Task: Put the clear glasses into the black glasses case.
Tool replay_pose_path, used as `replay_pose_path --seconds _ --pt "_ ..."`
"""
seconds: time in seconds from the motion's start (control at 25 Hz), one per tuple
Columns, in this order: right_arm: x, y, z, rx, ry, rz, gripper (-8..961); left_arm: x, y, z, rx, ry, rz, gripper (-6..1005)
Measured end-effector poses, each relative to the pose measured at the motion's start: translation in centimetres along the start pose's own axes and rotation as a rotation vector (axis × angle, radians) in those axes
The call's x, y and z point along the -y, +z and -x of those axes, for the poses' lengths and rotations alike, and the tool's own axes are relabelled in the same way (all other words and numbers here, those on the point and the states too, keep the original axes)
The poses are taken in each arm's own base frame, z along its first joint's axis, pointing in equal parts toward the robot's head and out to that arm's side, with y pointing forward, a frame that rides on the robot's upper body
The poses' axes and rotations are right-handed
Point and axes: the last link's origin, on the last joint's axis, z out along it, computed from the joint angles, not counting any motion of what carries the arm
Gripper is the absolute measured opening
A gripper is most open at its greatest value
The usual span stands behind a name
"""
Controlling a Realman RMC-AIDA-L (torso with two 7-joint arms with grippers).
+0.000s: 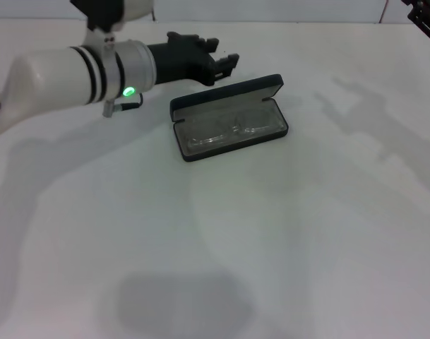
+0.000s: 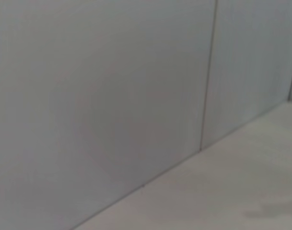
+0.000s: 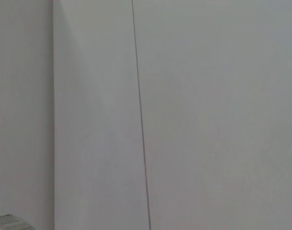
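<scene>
The black glasses case [image 1: 181,107] lies open on the white table, a little behind the middle, its lid raised on the far side. The clear glasses [image 1: 232,131] lie inside it on the grey lining, faint, showing only as pale glints. My left gripper [image 1: 222,53] hovers just behind and left of the case's lid. It is open with nothing between its fingers. My right gripper [image 1: 425,15] shows only as a black tip at the far right corner, well away from the case. Both wrist views show only wall panels and bare table.
The white table [image 1: 271,233] spreads wide in front of and to the right of the case. A grey wall [image 2: 112,96] rises behind it. The left arm's white forearm [image 1: 52,74] stretches across the far left.
</scene>
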Motion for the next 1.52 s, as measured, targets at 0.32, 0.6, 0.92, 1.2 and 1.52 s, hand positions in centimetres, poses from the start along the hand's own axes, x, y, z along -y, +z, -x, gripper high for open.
replay_pose_path --seconds 0.32,0.6,0.92,1.2,1.52 --pt "0.0 0.1 0.0 0.0 -0.024 0.004 484 -1.0 0.6 0.5 0.038 0.024 0.028 507" --pt "-0.1 0.4 0.0 0.003 -0.05 0.012 493 -1.8 0.3 1.8 0.069 0.035 0.056 507" --pt "0.1 1.3 0.0 -0.013 -0.059 0.006 504 -3.0 -0.3 3.7 0.096 0.06 0.09 508" --pt "-0.3 3.1 -0.6 -0.072 -0.094 0.05 514 -4.0 -3.0 1.9 -0.157 0.017 0.179 509" --pt "-2.6 4.7 1.2 -0.275 -0.114 0.467 525 -3.2 -10.8 0.4 -0.46 -0.005 0.353 510"
